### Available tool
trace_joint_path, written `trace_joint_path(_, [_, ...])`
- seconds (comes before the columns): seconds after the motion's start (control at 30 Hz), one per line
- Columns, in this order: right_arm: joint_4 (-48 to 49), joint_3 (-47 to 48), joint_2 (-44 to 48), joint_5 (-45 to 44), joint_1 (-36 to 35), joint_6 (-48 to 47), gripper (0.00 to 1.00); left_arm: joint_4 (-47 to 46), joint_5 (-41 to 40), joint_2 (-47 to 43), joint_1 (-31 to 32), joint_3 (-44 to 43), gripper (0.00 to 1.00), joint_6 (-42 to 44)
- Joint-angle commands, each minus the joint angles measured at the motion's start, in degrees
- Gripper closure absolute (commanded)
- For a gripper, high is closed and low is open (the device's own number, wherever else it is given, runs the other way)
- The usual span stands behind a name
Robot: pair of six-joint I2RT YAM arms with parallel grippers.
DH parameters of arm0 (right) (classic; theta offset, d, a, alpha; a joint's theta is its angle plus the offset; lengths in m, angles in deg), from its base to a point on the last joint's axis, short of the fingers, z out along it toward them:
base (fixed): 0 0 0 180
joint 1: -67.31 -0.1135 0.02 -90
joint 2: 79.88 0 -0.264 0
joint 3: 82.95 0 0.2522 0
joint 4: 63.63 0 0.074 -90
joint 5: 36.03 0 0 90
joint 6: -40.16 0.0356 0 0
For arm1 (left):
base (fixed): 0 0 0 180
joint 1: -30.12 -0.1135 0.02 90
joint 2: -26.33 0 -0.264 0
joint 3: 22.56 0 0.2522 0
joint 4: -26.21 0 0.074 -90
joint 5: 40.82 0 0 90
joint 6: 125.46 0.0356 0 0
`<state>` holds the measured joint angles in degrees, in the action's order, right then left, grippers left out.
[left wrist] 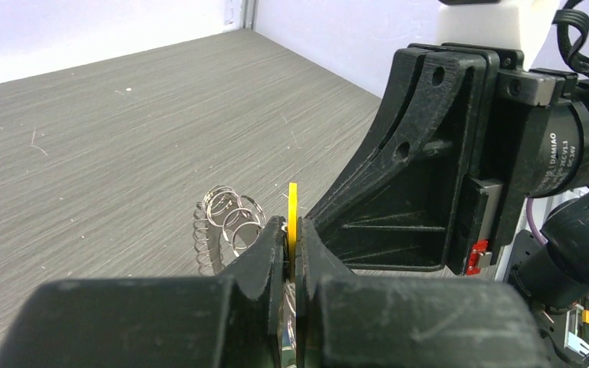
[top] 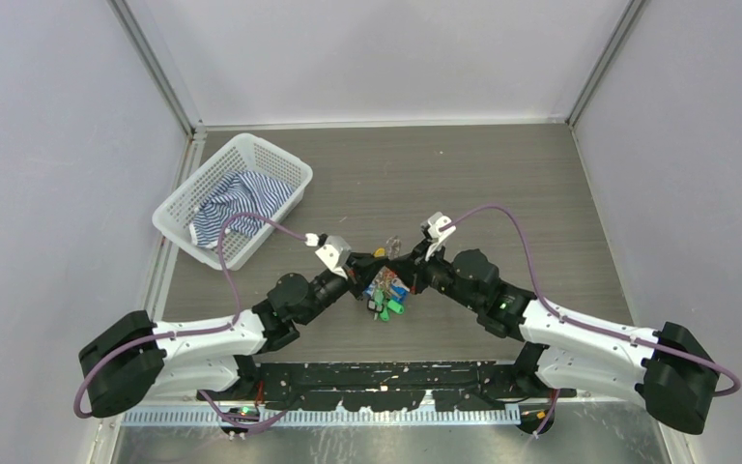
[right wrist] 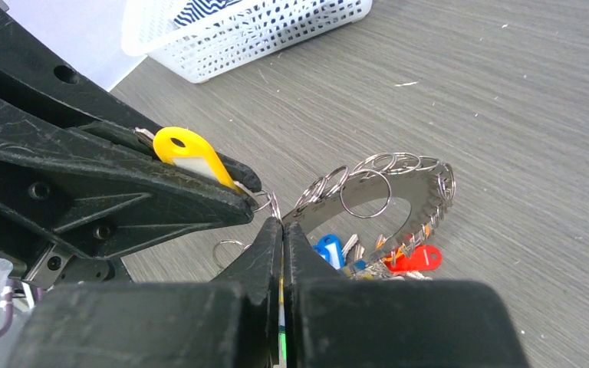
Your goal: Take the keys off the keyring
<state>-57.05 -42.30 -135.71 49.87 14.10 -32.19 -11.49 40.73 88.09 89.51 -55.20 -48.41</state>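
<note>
The left gripper (left wrist: 292, 234) pinches the yellow tag (right wrist: 188, 149); the right gripper (right wrist: 282, 226) pinches the keyring (right wrist: 399, 192) just beside its tips.

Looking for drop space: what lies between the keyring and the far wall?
Only bare table beyond the keyring, plain in the top external view.
</note>
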Motion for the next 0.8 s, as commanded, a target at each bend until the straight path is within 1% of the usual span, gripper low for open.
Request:
trace_joint_path(0.0, [4.94, 4.36, 2.28, -2.45, 4.01, 3.66, 0.99, 1.42, 5.41, -0.67, 0.37, -0.99, 1.0, 0.12])
trace_joint_path(0.33, [7.09, 4.31, 3.62, 3.3, 10.41, 10.14, 0.99, -6.35, 12.05, 5.38, 0.37, -0.67, 1.0, -5.55])
trace_joint_path(0.4, [7.72, 4.31, 3.66, 5.8, 11.02, 10.76, 0.99, -7.43, 12.6, 6.24, 0.37, -0.6, 1.0, -6.75])
trace_joint_path(0.57, [10.35, 3.58, 3.33, 7.42, 11.36, 12.39, 0.99, -11.83, 13.21, 8.55, 0.27, -0.29, 1.0, -10.19])
trace_joint_path(0.63, [10.36, 3.07, 3.54, 7.09, 11.36, 12.29, 0.99, -14.59, 10.9, 8.69, -0.2, 0.84, 1.0, -11.33])
trace_joint_path(0.67, [10.12, 2.73, 3.83, 6.79, 11.34, 11.93, 0.99, -15.08, 7.48, 8.05, -0.58, 1.64, 1.0, -11.34])
trace_joint_path(0.7, [9.48, 2.49, 4.21, 6.23, 11.29, 11.62, 0.99, -13.94, 4.26, 6.58, -0.92, 2.33, 1.0, -10.92])
trace_joint_path(0.77, [8.73, 2.05, 5.01, 5.47, 11.36, 11.01, 0.99, -8.74, -0.65, 2.19, -1.21, 2.86, 1.0, -9.25])
